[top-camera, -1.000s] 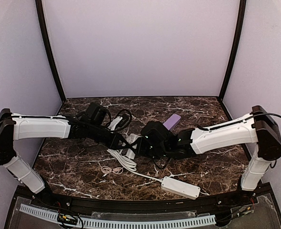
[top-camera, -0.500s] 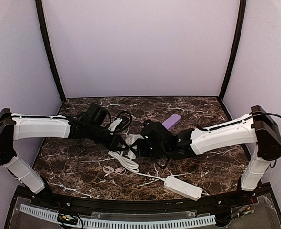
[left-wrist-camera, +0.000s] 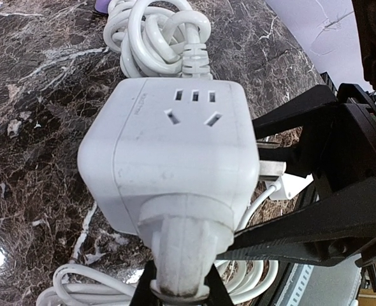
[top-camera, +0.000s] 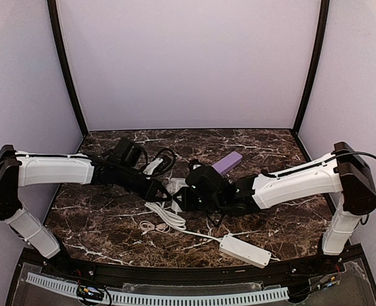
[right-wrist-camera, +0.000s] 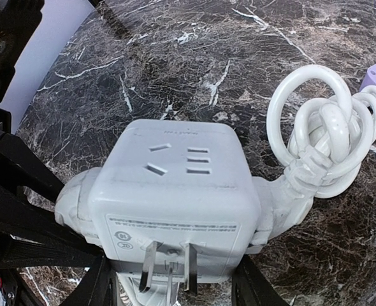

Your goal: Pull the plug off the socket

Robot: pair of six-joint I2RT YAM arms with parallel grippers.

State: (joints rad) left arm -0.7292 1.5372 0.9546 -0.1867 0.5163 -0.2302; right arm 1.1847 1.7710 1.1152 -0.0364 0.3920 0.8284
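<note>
The socket point(left-wrist-camera: 175, 146) is a white cube adapter held above the table between both grippers; it also shows in the right wrist view point(right-wrist-camera: 175, 185) and the top view point(top-camera: 177, 187). My right gripper point(right-wrist-camera: 172, 280) is shut on the socket's sides, with the metal prongs facing its camera. The plug point(left-wrist-camera: 181, 255) is seated in the socket's face and shows at the cube's left in the right wrist view point(right-wrist-camera: 73, 197). My left gripper point(left-wrist-camera: 181, 287) is shut on the plug. In the top view the left gripper point(top-camera: 164, 191) and right gripper point(top-camera: 183, 197) meet at mid-table.
A second plug point(right-wrist-camera: 283, 197) with a coiled white cord point(right-wrist-camera: 322, 127) sits in the opposite face. The long white power strip point(top-camera: 242, 250) lies near the front edge, its thick cord looped under the grippers. A purple block point(top-camera: 227, 162) lies behind, and a thin pale cable point(top-camera: 151, 227) in front.
Both grippers with the socket have stayed in nearly the same place, and the right one has turned a little. The cord loops and the thin cable moved a little. The plug stays seated.
</note>
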